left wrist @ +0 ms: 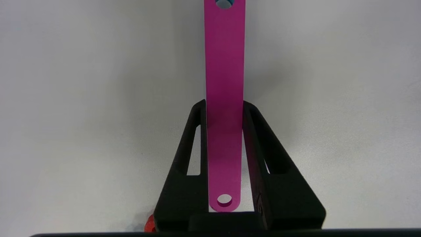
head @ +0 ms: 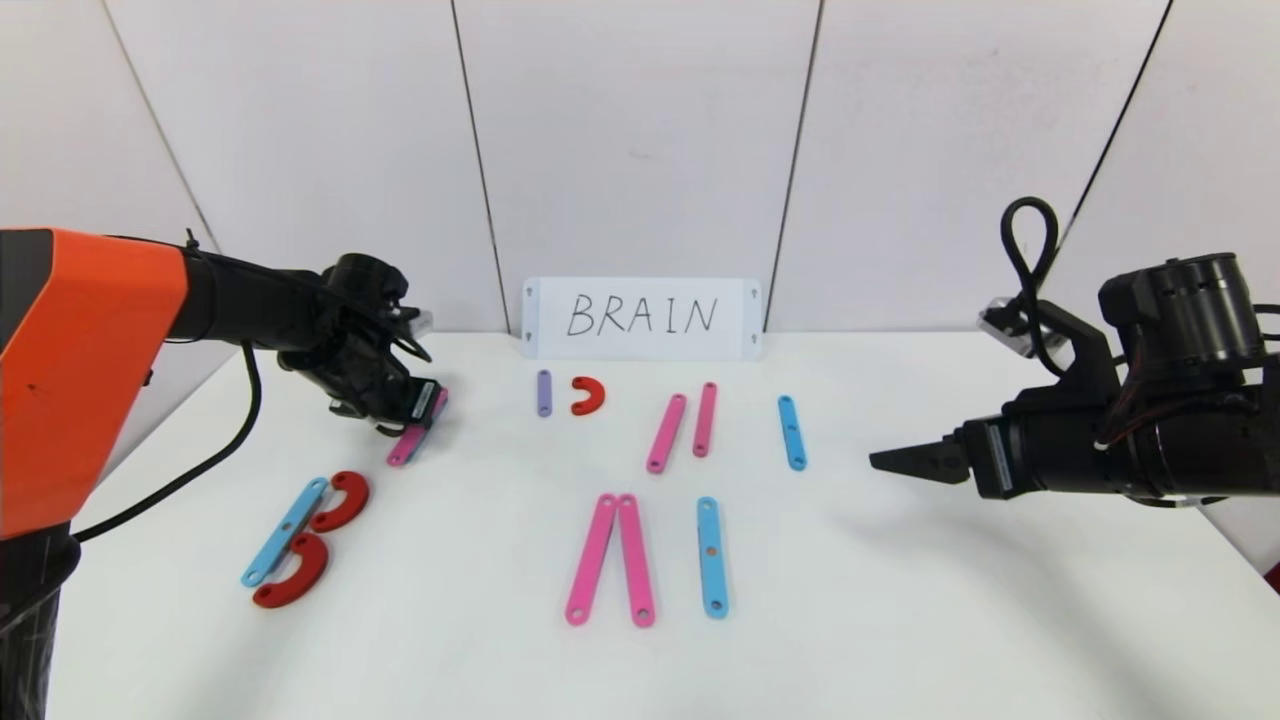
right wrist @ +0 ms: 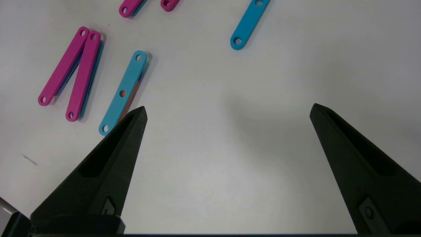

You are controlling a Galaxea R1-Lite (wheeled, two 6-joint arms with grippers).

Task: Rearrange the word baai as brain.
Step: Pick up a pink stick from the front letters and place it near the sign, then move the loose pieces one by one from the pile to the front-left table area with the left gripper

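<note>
My left gripper (head: 405, 422) is shut on a pink strip (head: 410, 442) at the table's far left; in the left wrist view the strip (left wrist: 224, 82) runs out between the fingertips (left wrist: 200, 108). A light-blue strip (head: 285, 530) with two red half-rings (head: 342, 500) lies at the front left. A purple strip (head: 544, 393) and a red half-ring (head: 588, 396) lie below the card. Two pink strips (head: 666, 433), a blue strip (head: 792, 432), a pink pair (head: 612, 573) and another blue strip (head: 711, 556) lie mid-table. My right gripper (head: 895, 460) is open and empty at the right.
A white card (head: 642, 317) with handwritten BRAIN leans against the back wall. The right wrist view shows the pink pair (right wrist: 70, 70) and two blue strips (right wrist: 123, 92) beyond the open gripper (right wrist: 227, 112), with bare table (right wrist: 230, 171) below it.
</note>
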